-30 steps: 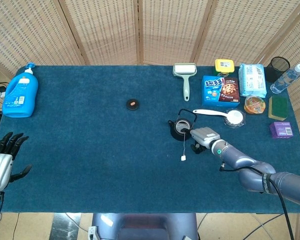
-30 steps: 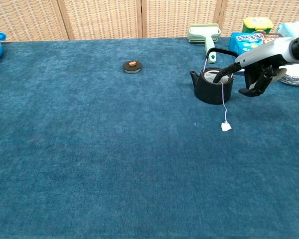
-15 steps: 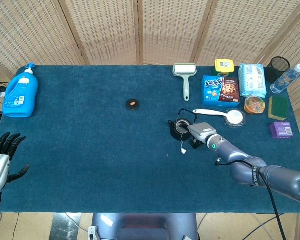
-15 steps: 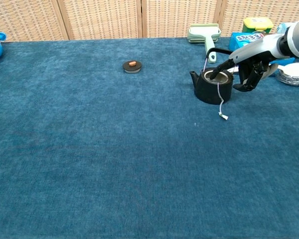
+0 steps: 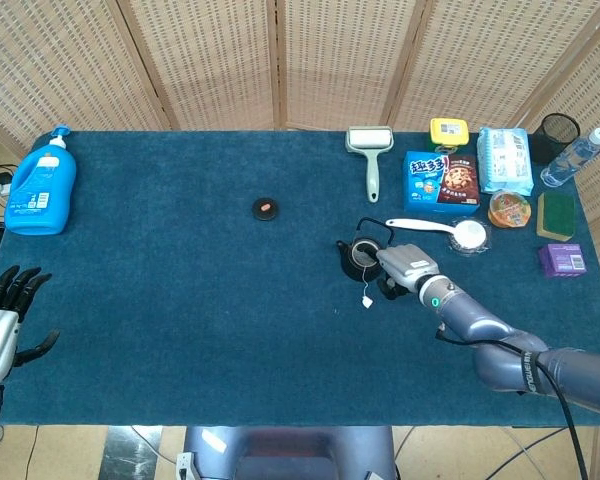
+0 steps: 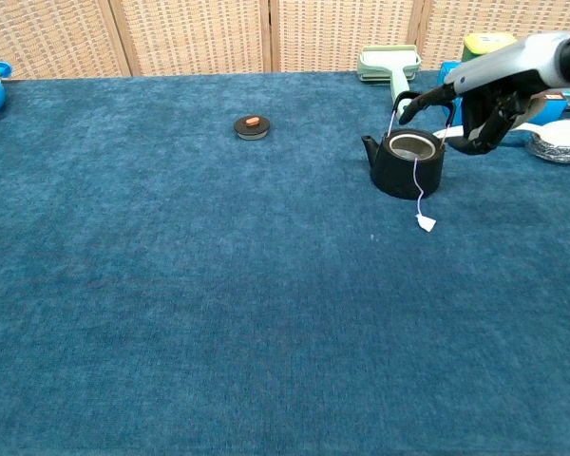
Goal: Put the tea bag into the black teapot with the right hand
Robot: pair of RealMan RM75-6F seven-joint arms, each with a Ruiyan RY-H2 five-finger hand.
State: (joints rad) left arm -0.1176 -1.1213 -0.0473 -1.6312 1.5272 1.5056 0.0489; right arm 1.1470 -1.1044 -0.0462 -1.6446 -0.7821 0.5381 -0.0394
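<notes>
The black teapot [image 5: 360, 258] [image 6: 407, 163] stands lidless on the blue cloth, right of centre. A tea bag string runs out of its opening and over the front rim to a white paper tag [image 5: 365, 300] [image 6: 425, 222] lying on the cloth. Whatever is inside the pot is too small to make out. My right hand [image 5: 406, 268] [image 6: 484, 100] hovers just above and to the right of the pot, one finger stretched over the handle and the others hanging loosely, holding nothing. My left hand [image 5: 4, 312] rests off the table's near left corner with fingers spread.
The pot's lid [image 5: 266, 208] [image 6: 252, 125] lies left of the pot. Behind it are a lint roller [image 5: 369, 150], a biscuit box [image 5: 441, 180], a white scoop [image 5: 450, 231], tissues [image 5: 505, 158] and small packets. A blue detergent bottle [image 5: 40, 185] stands far left.
My right hand has lifted its finger out of the teapot and risen above it. The tag slid closer to the pot over the last second.
</notes>
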